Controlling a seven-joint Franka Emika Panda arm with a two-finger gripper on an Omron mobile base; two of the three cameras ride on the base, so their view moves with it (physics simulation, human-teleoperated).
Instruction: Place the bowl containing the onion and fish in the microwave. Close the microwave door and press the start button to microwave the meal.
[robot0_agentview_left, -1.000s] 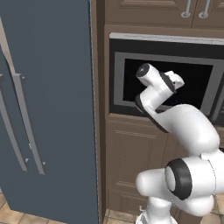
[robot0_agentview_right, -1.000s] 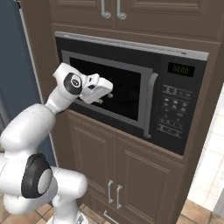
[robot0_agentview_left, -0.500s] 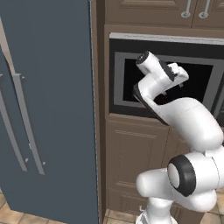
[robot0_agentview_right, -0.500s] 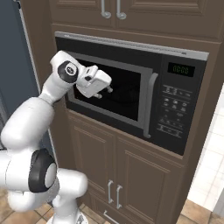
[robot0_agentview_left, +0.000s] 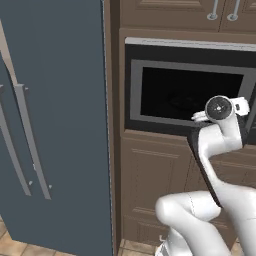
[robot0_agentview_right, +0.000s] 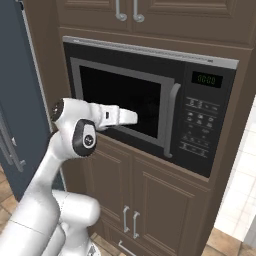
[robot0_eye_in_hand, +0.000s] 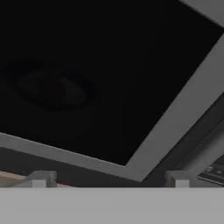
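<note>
Facing the shut microwave door (robot0_agentview_right: 122, 100), the claw (robot0_eye_in_hand: 107, 177) gapes wide, empty; the rigid start button needs one firm fingertip press.

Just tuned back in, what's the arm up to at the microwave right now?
The microwave door is shut, and through its dark window the hand view faintly shows the bowl sitting inside. The gripper is open and empty, close in front of the lower part of the door window, its fingertips spread wide. The control panel with the buttons lies off to the right, past the door handle, and nothing is touching it, so the start press is apparently still to come.
</note>
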